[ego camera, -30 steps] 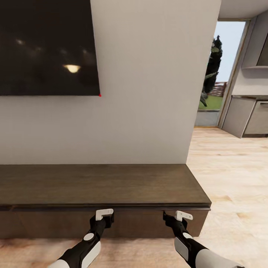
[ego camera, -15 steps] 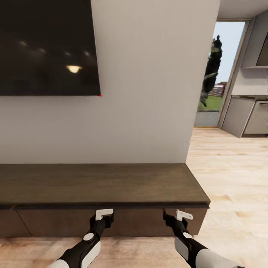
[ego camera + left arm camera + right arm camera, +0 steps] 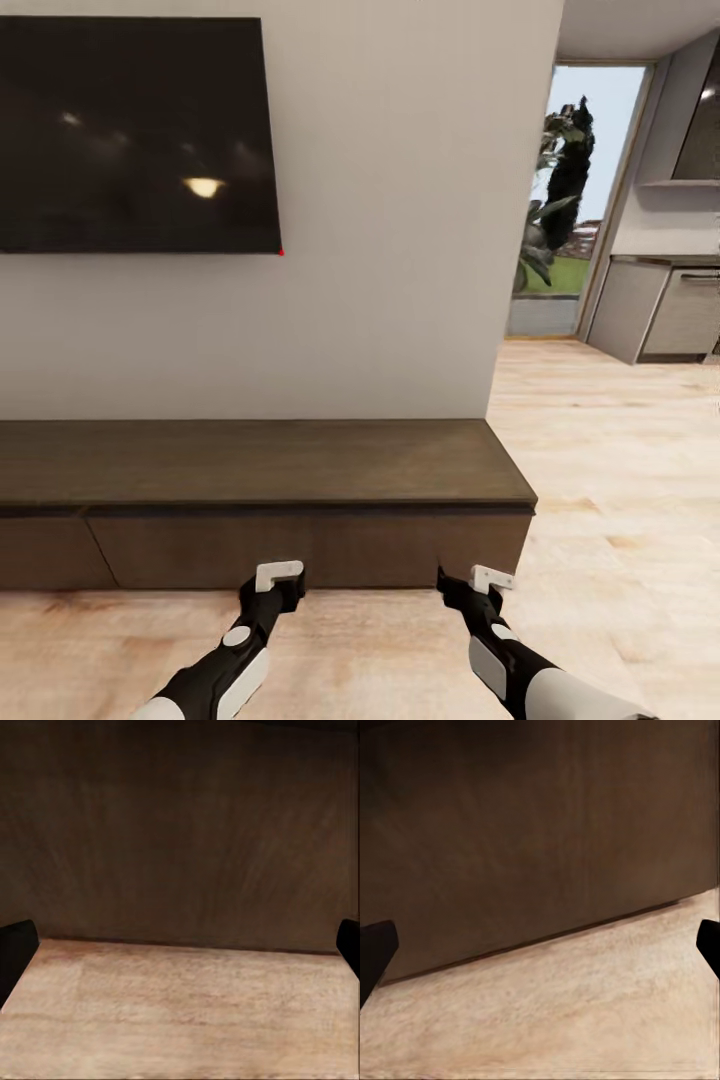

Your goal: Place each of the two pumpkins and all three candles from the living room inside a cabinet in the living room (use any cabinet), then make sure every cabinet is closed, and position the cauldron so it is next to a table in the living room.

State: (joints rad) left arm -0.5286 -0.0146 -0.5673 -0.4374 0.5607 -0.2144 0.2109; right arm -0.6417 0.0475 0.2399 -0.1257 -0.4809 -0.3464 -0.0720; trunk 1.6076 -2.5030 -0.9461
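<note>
1. Where the head view looks down over both arms, the left end effector [image 3: 281, 574] and right end effector [image 3: 492, 579] hang low over the pale wood floor [image 3: 620, 470], side by side and apart, both just short of the cabinet [image 3: 260, 465].
2. Above and beyond the left end effector a large dark wall screen [image 3: 135, 135] hangs on the grey wall [image 3: 400, 250], with a small red light at its lower corner.
3. Off to the outer side of the right end effector the wall ends; past it are a doorway with a dark plant [image 3: 560, 190] outside and grey kitchen units [image 3: 665, 310].
4. The cabinet is long, low and dark brown, its top bare, its flat handleless fronts flush; a thin seam divides two fronts well to the left of the left end effector. All fronts in view sit closed.
5. Left wrist view: the cabinet front [image 3: 180, 825] stands square ahead, meeting the floor [image 3: 180, 1012] in a straight line. The left fingertips [image 3: 15, 952] show at the picture's two edges, spread wide, nothing between them.
6. Right wrist view: the same dark front [image 3: 525, 817] runs at a slant. The right fingertips [image 3: 375, 952] are likewise wide apart and hold nothing.
7. The cabinet's end corner lies just beyond the right end effector; open floor stretches outward from there towards the kitchen.
</note>
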